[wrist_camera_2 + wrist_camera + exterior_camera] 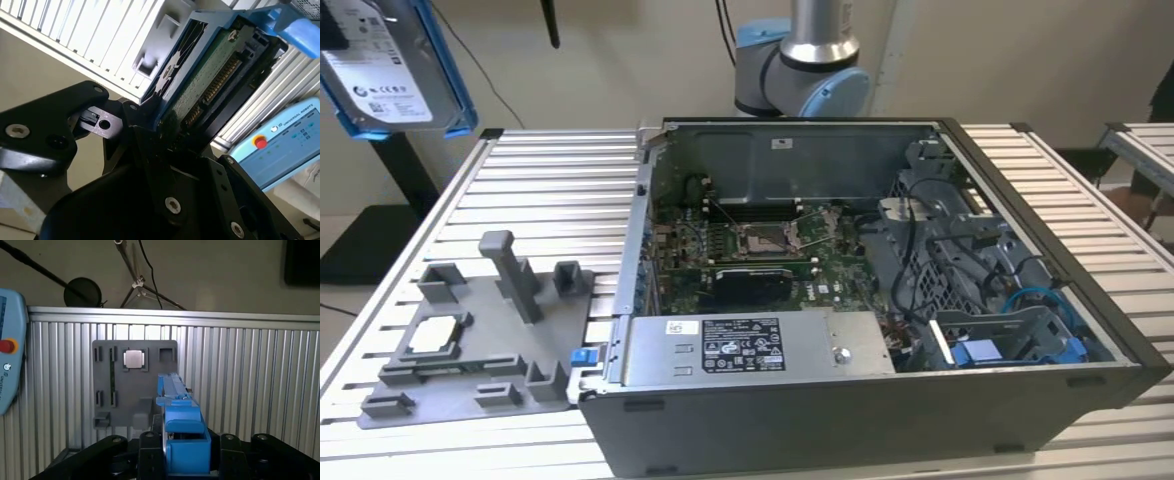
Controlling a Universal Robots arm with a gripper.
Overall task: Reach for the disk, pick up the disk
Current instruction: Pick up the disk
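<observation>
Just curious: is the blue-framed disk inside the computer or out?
Out: the disk hangs in mid-air in the exterior view; both wrist views show the gripper clamping it.

disk (387,75) in claw (186,440) above table (534,170), fixture (474,352) beside computer case (854,440), chip (434,335) on fixture

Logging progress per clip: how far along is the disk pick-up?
Reach and grasp look done: the gripper is shut on the disk. In hand: the disk, held clear of the slatted table and grey fixture tray. Left: nothing visible.
</observation>
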